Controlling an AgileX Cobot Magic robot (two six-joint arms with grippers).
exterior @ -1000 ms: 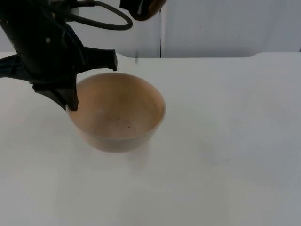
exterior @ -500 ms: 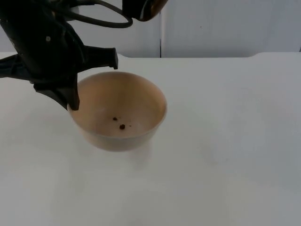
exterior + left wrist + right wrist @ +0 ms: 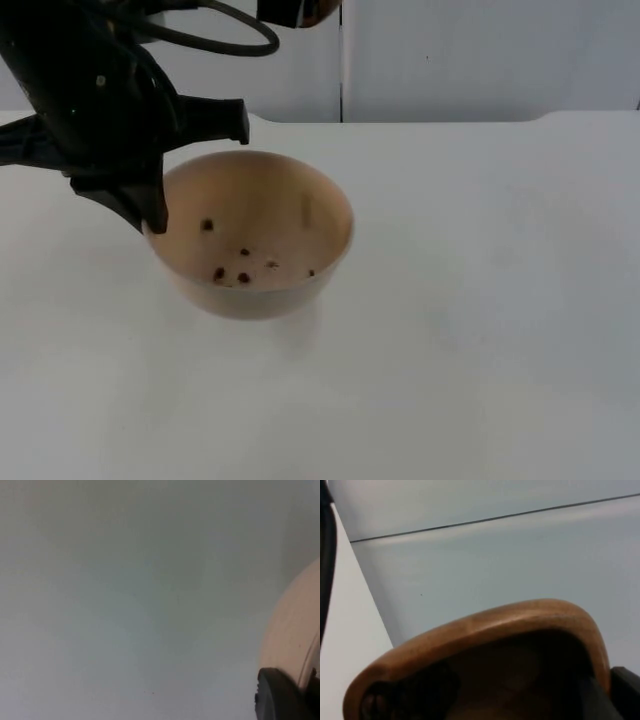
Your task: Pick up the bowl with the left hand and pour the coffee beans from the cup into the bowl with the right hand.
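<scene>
Left of centre in the top view: one pale tan bowl, mouth facing up, rim roughly level, round with no long axis to speak of. Pinched at its left rim by the left gripper, clenched on the bowl wall, one finger inside and one outside, black arm reaching in from the upper left of the frame. Lifted clear of the white table. Seen from the left wrist as a pale curved outer wall just beside a black fingertip.

Inside the bowl: coffee beans, about six dark specks, counted singly; one high on the left inner wall, the others scattered apart over the bottom toward the front. Also a faint vertical streak on the right inner wall, too blurred to name.

At the upper edge of the top view, above the far rim of the bowl and well apart from it: one brown cup, cut off by the frame edge, tipped over. From the right wrist, wooden rim arching over a dark interior, mouth turned toward the camera, long axis running roughly along the gripper. Right gripper closed on the cup, one black finger pressed at the rim.

Behind everything, a grey partition wall.
</scene>
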